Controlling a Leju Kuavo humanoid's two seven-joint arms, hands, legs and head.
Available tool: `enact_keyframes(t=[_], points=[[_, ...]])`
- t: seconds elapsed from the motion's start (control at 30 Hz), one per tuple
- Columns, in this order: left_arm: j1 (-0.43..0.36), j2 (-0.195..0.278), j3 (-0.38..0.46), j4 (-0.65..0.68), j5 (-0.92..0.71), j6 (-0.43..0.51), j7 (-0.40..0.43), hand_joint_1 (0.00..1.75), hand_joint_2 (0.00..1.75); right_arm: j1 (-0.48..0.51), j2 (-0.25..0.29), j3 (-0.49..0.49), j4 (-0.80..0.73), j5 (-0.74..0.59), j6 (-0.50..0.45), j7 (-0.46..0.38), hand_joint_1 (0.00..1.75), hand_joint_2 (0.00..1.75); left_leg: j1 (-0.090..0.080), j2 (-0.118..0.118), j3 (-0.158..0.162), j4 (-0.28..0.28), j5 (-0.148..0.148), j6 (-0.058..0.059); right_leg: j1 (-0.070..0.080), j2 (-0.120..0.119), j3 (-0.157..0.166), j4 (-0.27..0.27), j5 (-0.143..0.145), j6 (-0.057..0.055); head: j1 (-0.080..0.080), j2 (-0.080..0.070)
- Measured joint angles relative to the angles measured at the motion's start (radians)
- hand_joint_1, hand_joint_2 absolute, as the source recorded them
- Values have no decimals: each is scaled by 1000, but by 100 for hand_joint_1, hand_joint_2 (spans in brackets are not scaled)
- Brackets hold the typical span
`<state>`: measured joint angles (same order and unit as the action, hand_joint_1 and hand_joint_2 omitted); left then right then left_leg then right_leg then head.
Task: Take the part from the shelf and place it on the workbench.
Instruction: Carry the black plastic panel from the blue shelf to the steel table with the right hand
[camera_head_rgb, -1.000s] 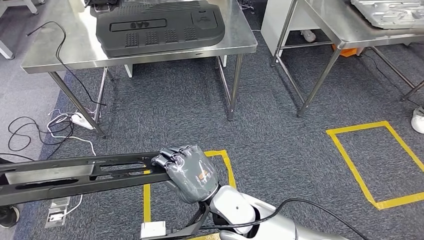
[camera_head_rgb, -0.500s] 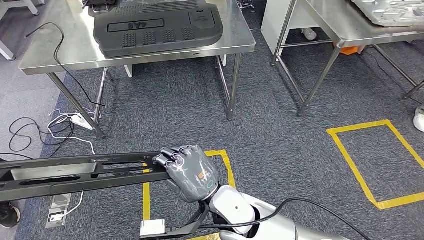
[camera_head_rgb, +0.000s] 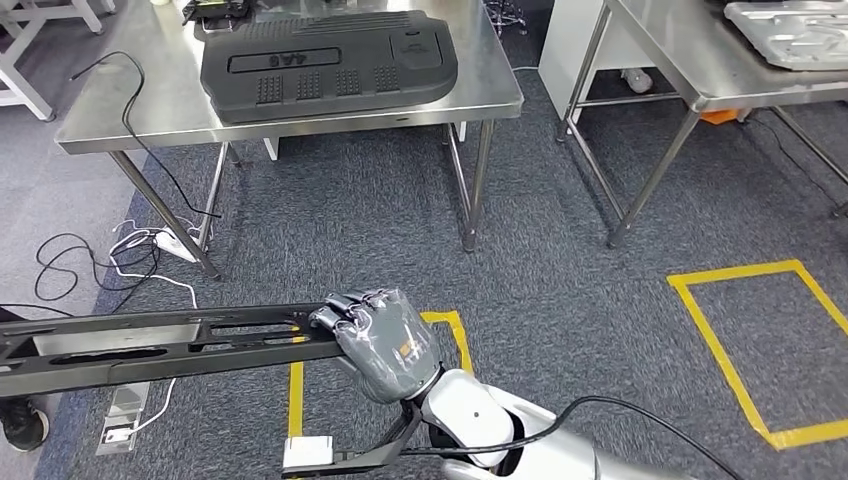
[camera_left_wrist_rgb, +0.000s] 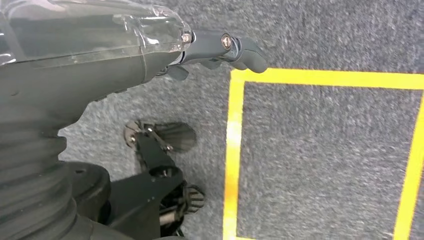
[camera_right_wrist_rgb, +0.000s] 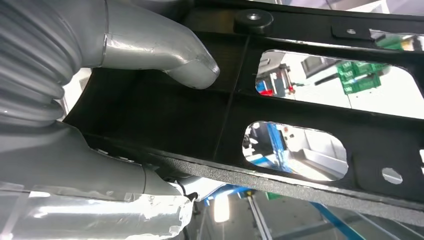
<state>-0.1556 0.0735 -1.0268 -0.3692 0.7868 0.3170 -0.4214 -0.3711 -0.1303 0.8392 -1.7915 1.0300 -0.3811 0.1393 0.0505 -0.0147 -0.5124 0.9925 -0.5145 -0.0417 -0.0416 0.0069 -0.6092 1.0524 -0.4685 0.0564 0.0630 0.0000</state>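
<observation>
Turning slightly toward the steel workbench (camera_head_rgb: 300, 112) ahead, the robot is clasping the long black part (camera_head_rgb: 150, 345) in its right hand (camera_head_rgb: 385, 345), and should be keeping it level while approaching.

The right robot hand (camera_head_rgb: 385, 345) was grey with darker fingertips and a small orange mark, joined to a glossy silver forearm (camera_head_rgb: 500, 440). A black cable (camera_head_rgb: 600, 405) looped beside it.
</observation>
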Motion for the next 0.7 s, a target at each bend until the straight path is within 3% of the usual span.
enact_keyframes(t=[0.03, 0.13, 0.2, 0.23, 0.3, 0.33, 0.37, 0.43, 0.5, 0.53, 0.6, 0.7], points=[[0, 2, 0, 0, 0, 0, -1, 0, 175, 0, 0, 0, 0, 0, 1, 0, 175, 175, -1, -2, -1, 6, -8, -8, 1, 4, 4, -8, -6, -6, 0, 0], [0, 4, -1, -1, -1, -2, -4, 0, 175, -1, -1, 0, -1, 2, 4, 1, 175, 175, 2, -5, 7, 7, -18, -20, 6, 6, 5, 1, -25, -38, -9, 0], [-2, 4, -1, -1, -2, -2, -5, 0, 175, -2, 0, 0, -2, 3, 4, 1, 175, 175, 1, 3, -12, 61, -43, -23, 7, 2, 17, 0, -34, -54, -15, 0], [-3, 4, -1, -1, -2, -2, -6, 0, 175, -3, 0, 0, -2, 3, 5, 1, 175, 175, -2, 7, -41, 120, -65, -22, 9, 0, 25, -1, -39, -60, -18, 0], [-2, 4, -1, -1, -2, -3, -6, 0, 175, -3, 0, 0, -2, 3, 7, 1, 175, 175, -12, 9, -132, 266, -106, -16, 16, -4, 39, -1, -52, -69, -22, 0], [0, 4, -1, -1, -2, -3, -6, 0, 175, -3, 0, 0, -2, 3, 8, 1, 175, 175, -17, 9, -171, 313, -106, -10, 21, -4, 47, -1, -59, -72, -24, 0], [2, 4, -2, -1, -2, -3, -6, 0, 175, -3, 0, 0, -2, 3, 10, 1, 175, 175, -24, 9, -194, 324, -86, 0, 26, -3, 58, -1, -68, -74, -24, 0], [3, 4, -2, -1, -3, -3, -6, 0, 175, -3, 0, 0, -2, 3, 14, 1, 175, 175, -39, 9, -184, 232, 7, 26, 36, -3, 86, -3, -88, -77, -25, 0], [4, 6, -2, -1, -3, -3, -6, 0, 175, -3, 0, 0, -3, 3, 15, 2, 175, 175, -56, 10, -149, 128, 68, 53, 41, -3, 110, -8, -106, -76, -24, 0], [3, 8, -2, -1, -3, -3, -6, 0, 175, -4, 0, 0, -3, 3, 15, 3, 175, 175, -62, 10, -135, 94, 71, 62, 41, -3, 117, -14, -112, -73, -24, 0], [2, 9, -3, -1, -3, -3, -7, 0, 175, -4, 0, 0, -4, 3, 16, 4, 175, 175, -66, 11, -116, 60, 55, 68, 40, -4, 124, -20, -109, -63, -27, 0], [3, 9, -3, -2, -4, -3, -7, 0, 175, -7, 0, 0, -6, 3, 16, 4, 175, 175, -55, 8, -75, 21, 47, 73, 40, -7, 122, 16, -120, -48, -24, 0]])
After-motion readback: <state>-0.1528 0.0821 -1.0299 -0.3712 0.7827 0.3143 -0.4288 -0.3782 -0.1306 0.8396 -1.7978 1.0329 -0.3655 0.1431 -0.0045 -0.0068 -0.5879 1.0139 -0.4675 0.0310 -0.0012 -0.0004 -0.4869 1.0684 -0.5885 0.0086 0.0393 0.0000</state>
